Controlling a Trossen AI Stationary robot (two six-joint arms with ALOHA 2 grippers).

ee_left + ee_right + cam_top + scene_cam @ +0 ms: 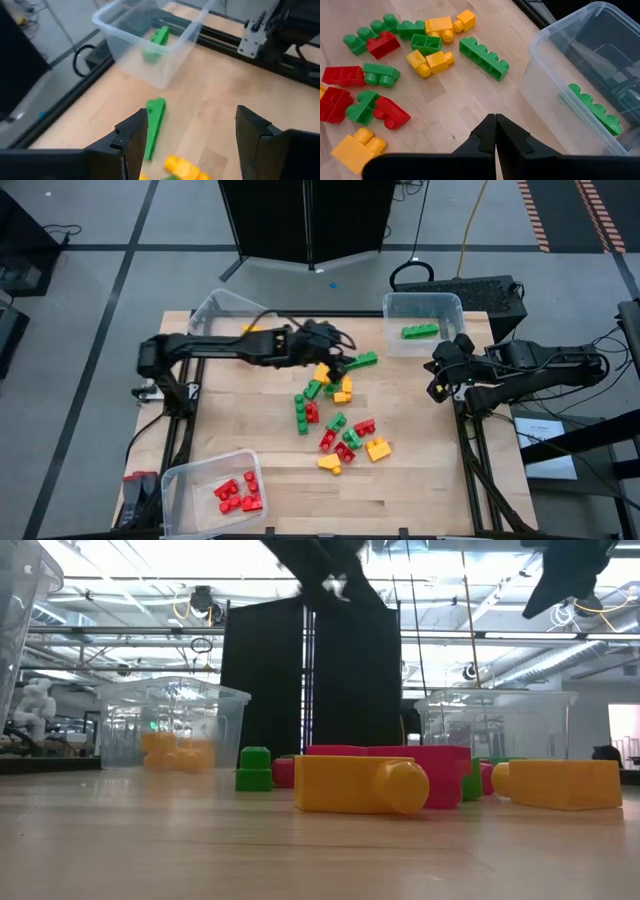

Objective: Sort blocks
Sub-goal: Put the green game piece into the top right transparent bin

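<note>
I take the loose pile of blocks [338,415] in the middle of the table [420,490] as my landmark. My left gripper [335,352] hovers over the far edge of that pile, fingers [131,137] spread with nothing between them, and its wrist view shows a long green block [154,126] lying flat on the wood just beyond the fingertips, a yellow block [184,167] beside it. My right gripper [440,375] sits well to the right of the pile, near the table's right edge, fingers pressed together and holding nothing; its wrist view looks back over the pile. The pile is a mix of red, green and yellow pieces, some touching, some apart. Beyond the pile on the right stands a clear bin [424,320] with one long green block [420,331] inside. Beyond the pile on the left stands another clear bin [222,312]; the low view shows yellow blocks [176,752] in it. On the near left of the pile a third bin [205,490] holds red blocks [238,493].
</note>
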